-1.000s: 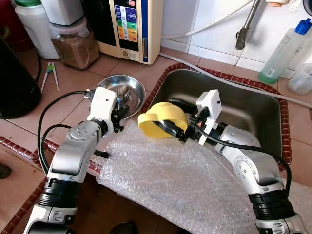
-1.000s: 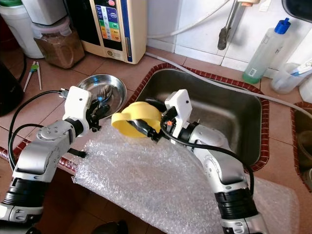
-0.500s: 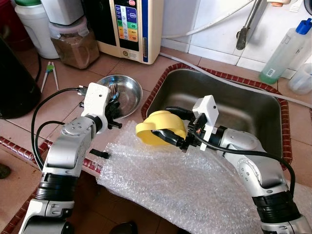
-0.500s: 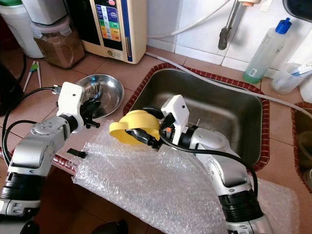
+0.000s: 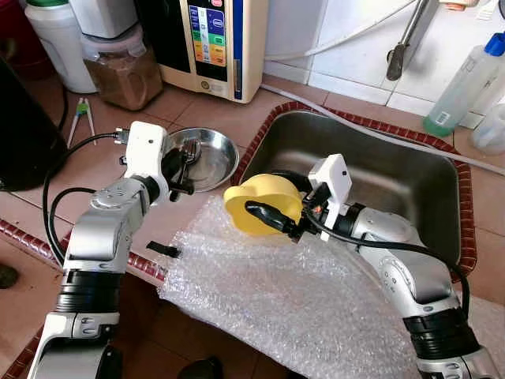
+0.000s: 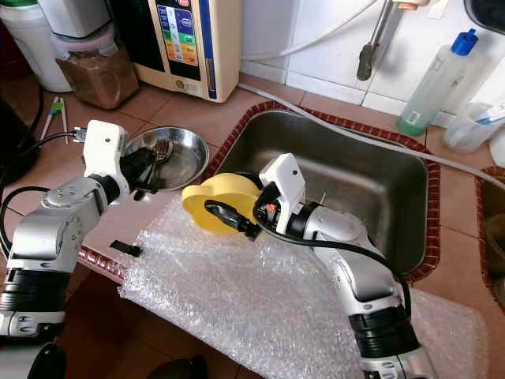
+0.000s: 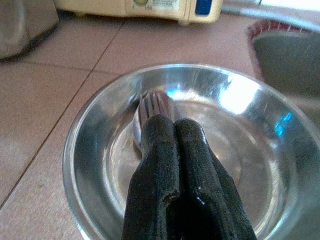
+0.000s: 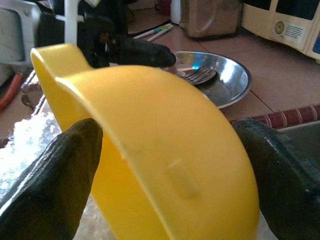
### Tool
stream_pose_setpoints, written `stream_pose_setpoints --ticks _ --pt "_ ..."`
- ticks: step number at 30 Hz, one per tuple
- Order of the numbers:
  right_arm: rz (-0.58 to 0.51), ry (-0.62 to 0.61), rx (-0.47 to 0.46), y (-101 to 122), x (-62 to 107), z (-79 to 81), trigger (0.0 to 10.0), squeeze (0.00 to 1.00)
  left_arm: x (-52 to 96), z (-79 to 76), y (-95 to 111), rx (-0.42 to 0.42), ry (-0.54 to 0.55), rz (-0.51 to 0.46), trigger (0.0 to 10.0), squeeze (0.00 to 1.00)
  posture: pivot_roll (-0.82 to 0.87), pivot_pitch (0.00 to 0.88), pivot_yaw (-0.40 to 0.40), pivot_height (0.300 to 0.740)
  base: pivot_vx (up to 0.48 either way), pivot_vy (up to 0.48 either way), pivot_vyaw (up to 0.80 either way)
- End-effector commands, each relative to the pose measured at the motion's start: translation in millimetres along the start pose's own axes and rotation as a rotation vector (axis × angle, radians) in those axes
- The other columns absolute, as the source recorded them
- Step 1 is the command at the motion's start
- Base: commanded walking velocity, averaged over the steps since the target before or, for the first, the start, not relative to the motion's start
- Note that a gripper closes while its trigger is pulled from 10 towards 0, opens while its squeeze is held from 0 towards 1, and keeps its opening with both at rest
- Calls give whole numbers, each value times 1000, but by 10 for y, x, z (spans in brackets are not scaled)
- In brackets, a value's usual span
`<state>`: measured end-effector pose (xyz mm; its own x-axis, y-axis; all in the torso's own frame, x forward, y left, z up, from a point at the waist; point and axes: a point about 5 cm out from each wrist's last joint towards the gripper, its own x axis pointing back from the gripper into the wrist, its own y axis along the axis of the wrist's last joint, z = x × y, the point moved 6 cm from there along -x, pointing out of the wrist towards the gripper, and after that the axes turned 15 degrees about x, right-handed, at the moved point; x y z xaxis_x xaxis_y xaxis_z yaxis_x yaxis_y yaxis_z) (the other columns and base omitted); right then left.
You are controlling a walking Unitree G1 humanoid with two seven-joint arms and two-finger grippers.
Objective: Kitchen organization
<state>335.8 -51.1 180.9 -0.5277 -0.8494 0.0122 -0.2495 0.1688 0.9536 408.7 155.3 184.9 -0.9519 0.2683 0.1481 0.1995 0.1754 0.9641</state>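
Right gripper (image 5: 272, 219): pinching the yellow bowl (image 5: 254, 206) above the bubble wrap (image 5: 300, 300), beside the sink (image 5: 394, 170).
Left gripper (image 7: 172, 132): fingers pressed together over the steel dish (image 7: 260, 110), fork (image 7: 152, 102) just beyond its tips.

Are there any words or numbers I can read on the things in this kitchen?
None can be read.
Cream machine: coloured button panel with tiny print, too small to read.
Clear bottle with blue cap: small white label, too blurred to read.

cream appliance (image 5: 215, 43) with coloured button panel, its lettering too small to read
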Motion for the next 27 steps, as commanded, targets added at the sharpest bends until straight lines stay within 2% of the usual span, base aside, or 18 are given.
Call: stream_pose_setpoints --ticks 1,5,7,10,12,19,21,25,26,27 --pt "3 -5 13 6 -21 -13 10000 0 -9 -55 101 0 -25 -41 0 0 67 139 -20 740 0 0 0" --pt "5 -31 20 -6 -45 -56 10000 0 15 -119 297 7 -43 -144 0 0 68 139 -22 740 0 0 0" --pt "5 -33 20 -7 -46 -58 10000 0 18 -124 315 6 -45 -154 0 0 68 139 -22 740 0 0 0" --pt "10 -39 26 -26 -51 -66 10000 0 70 -160 510 -3 -50 -269 0 0 69 141 -23 740 0 0 0" --pt "11 -41 26 -30 -52 -68 10000 0 85 -165 551 -2 -50 -296 0 0 69 142 -23 740 0 0 0" --pt "18 -59 31 -49 -47 -97 10000 0 205 -62 825 -20 10 -457 0 0 67 143 -23 740 0 0 0" --pt "22 -74 38 -60 -50 -117 10000 0 275 -20 906 -92 47 -520 0 0 68 143 -22 740 0 0 0" --pt "23 -93 44 -65 -57 -144 10000 0 320 -28 925 -135 56 -556 0 0 68 143 -22 740 0 0 0" --pt "23 -95 45 -67 -62 -148 10000 0 308 -31 870 -138 55 -538 0 0 69 142 -21 740 0 0 0" --pt "24 -98 48 -70 -66 -153 10000 0 281 -22 756 -151 57 -491 1098 0 68 143 -21 740 0 0 0"
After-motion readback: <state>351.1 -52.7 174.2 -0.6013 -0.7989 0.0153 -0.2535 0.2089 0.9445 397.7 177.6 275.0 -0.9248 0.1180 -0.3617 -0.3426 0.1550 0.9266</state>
